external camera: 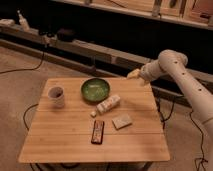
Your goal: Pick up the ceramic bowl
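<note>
The ceramic bowl (95,89) is round, shallow and glossy green with a dark rim. It sits on the far middle of the wooden table (65,140). My gripper (133,74) hangs at the end of the white arm (175,70), above the table's far right edge. It is to the right of the bowl and a little behind it, apart from it and holding nothing that I can see.
A white mug (56,96) with a dark inside stands at the table's left. A white bottle (108,104) lies just in front of the bowl, slightly to the right. A tan block (121,121) and a dark bar (98,132) lie nearer the front. A dark shelf (75,47) runs behind.
</note>
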You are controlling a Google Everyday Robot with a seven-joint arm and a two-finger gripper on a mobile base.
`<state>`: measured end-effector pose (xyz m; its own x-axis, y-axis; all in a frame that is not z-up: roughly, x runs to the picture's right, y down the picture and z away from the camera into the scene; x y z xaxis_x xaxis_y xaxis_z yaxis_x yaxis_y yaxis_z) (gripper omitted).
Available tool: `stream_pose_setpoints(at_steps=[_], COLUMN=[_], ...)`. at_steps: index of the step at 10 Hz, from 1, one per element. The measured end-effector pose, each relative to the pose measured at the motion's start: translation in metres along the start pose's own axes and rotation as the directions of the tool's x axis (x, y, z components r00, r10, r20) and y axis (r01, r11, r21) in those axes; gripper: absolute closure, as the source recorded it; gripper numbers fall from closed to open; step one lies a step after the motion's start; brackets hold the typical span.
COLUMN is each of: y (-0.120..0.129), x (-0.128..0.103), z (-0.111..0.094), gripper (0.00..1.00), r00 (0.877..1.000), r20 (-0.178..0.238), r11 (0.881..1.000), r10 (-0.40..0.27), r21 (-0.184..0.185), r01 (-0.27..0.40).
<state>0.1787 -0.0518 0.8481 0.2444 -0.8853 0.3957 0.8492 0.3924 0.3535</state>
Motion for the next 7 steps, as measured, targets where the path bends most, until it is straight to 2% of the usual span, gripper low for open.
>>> stream_pose_setpoints(at_steps=[2,4,7], y=[-0.028,-0.044,-0.051], x=[0.014,0.030,0.044], z=[0.036,0.069,0.112], gripper=[0.35,0.35,0.35], r00=[0.997,0.993,0.990], r20=[-0.003,-0.038,-0.102], r11=[0.997,0.994,0.995], r10=[-0.073,-0.113,-0.096], r21=[0.022,0.011,0.004], r01=[0.073,0.113,0.097])
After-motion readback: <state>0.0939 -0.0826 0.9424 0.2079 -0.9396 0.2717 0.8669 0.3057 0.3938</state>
